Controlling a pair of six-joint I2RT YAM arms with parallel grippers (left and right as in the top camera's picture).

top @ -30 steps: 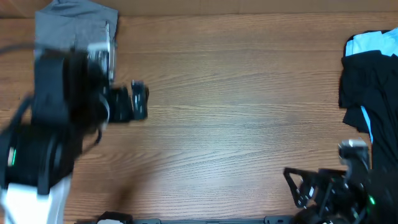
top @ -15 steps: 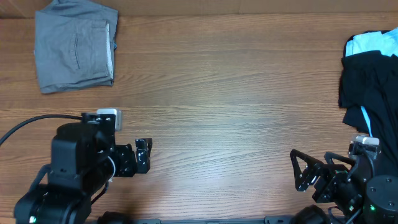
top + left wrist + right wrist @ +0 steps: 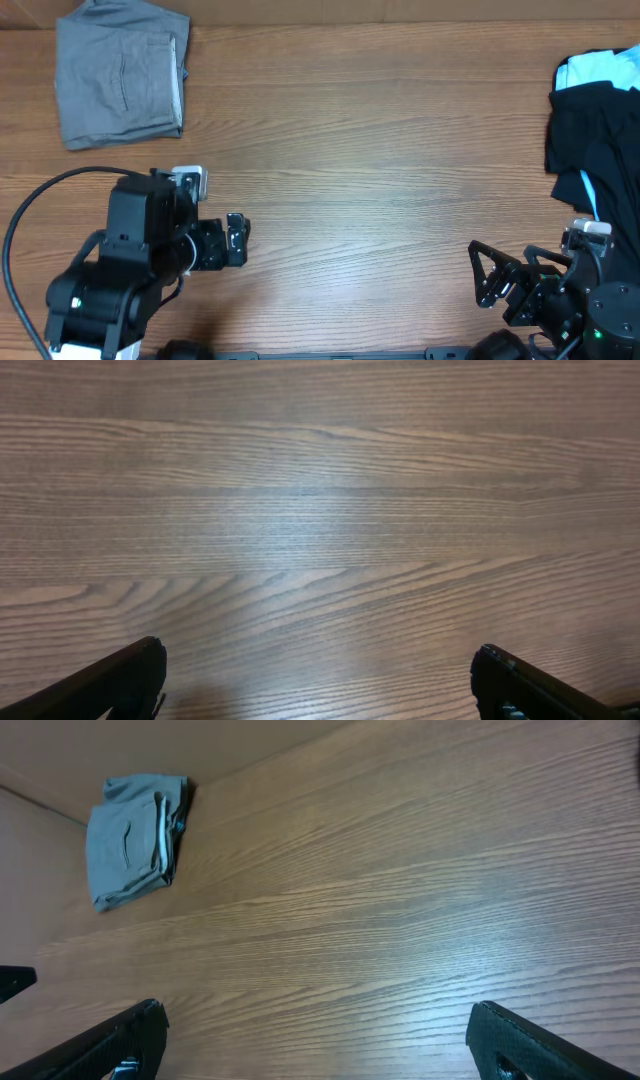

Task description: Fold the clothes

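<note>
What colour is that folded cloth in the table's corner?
The folded cloth is plain mid-grey with a lighter edge; overhead view.

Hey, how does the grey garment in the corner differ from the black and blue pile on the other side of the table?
The grey garment lies folded into a flat, fairly neat rectangle, while the black and blue pile is a rumpled heap. The grey garment is one plain colour. The pile mixes black with light blue. Both lie on the wooden table, at opposite ends.
</note>
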